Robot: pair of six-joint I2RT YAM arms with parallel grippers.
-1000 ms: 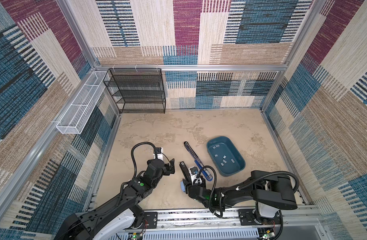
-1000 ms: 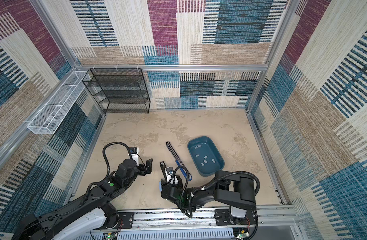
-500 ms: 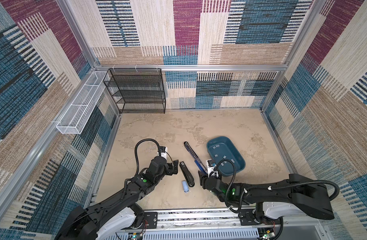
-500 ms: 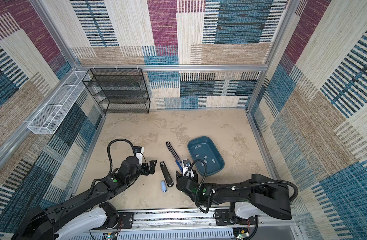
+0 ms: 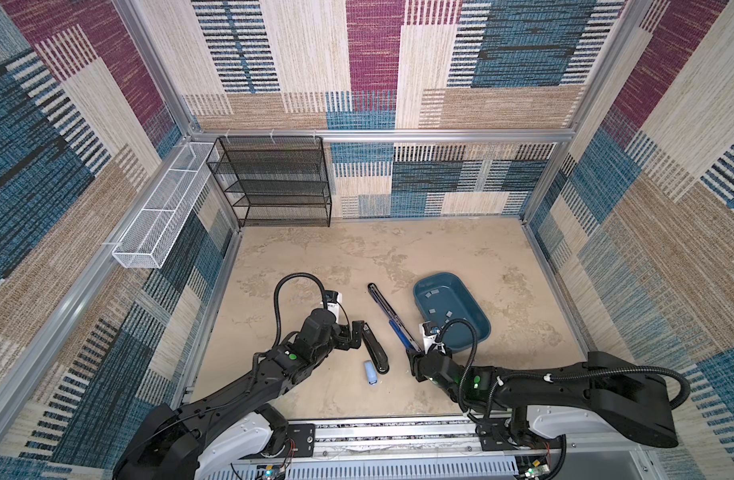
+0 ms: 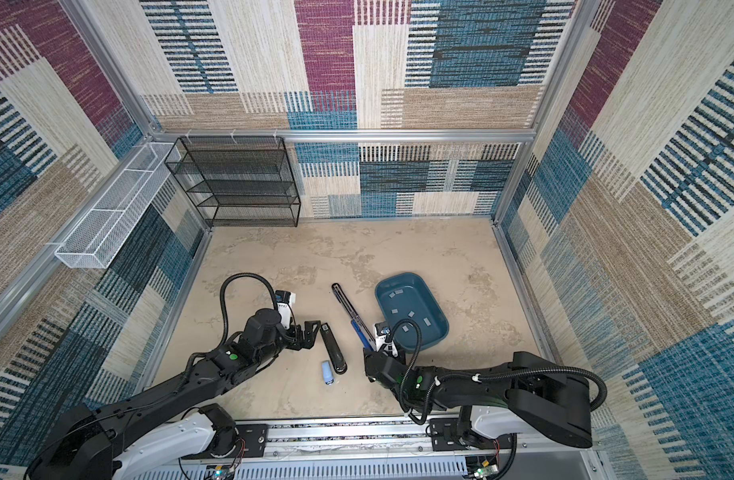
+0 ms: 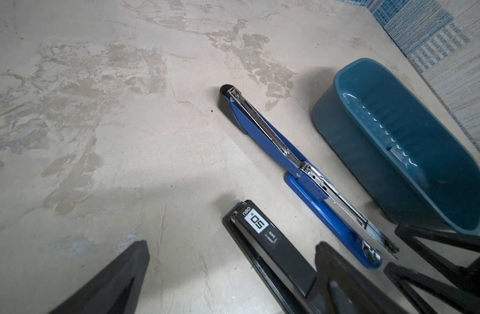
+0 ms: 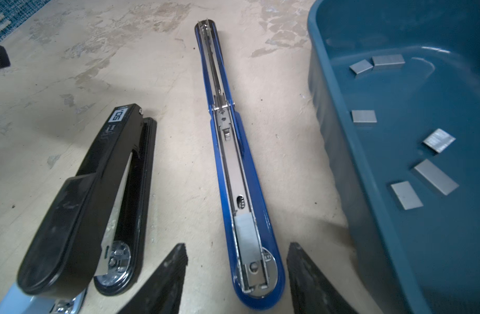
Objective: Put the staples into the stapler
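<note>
Right end effector (image 8: 236,246), off the black stapler (image 8: 84,190), now straddles the open blue stapler (image 8: 233,163), jaws apart; left end effector (image 5: 354,336) gapes too; staples (image 8: 435,176) lie in the tray (image 8: 342,190), one strip already loaded; closing seems next.

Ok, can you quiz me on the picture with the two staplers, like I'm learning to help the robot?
1. Pick one. Where do the loose staples lie?
A. in the teal bin
B. on the black mesh shelf
C. in the white wire basket
2. True or false: the blue stapler lies opened out flat.
3. Short answer: which claw is nearest the black stapler?

Key: 1 A. 2 true. 3 the left claw.
</note>
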